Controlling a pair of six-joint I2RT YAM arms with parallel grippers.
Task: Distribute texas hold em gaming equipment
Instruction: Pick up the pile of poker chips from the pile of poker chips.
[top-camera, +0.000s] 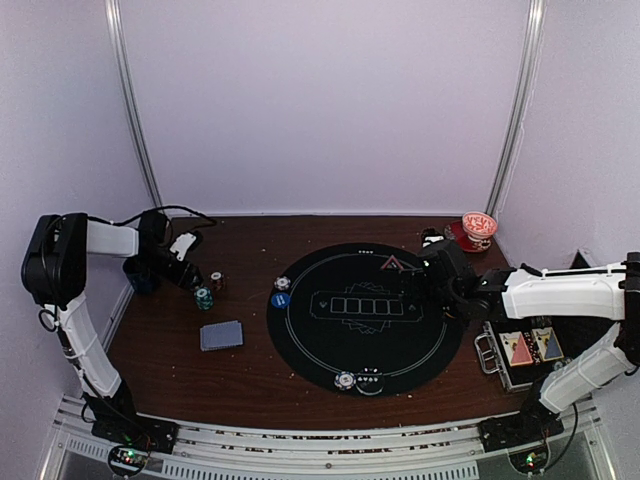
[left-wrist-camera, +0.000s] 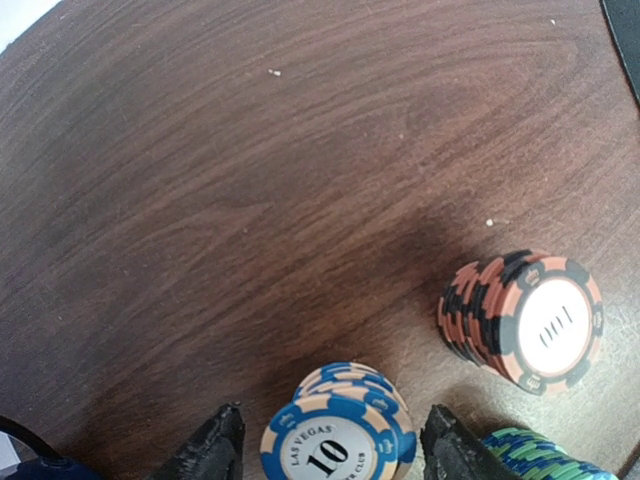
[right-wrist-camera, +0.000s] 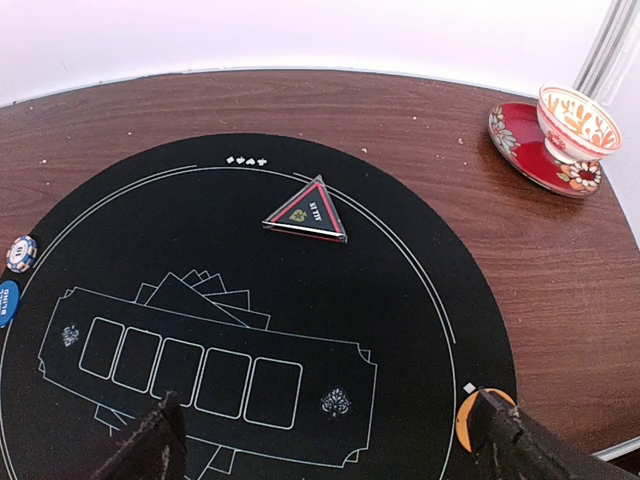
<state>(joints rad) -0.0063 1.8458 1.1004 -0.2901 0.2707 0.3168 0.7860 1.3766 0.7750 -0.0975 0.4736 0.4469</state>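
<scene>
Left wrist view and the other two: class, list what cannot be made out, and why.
Left wrist: teal chip stack, cut off by the bottom edge; height unknown.
Right wrist: orange disc, partly behind the right pincer; print hidden.
Top external: cards in the metal case, too small to read.

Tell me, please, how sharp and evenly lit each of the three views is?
Top external: soft, even light, black mat print faint. Left wrist: blue chip stack reads sharply, dark shadow beside the red chip stack. Right wrist: crisp, red triangle marker clear, wall washed out.
</scene>
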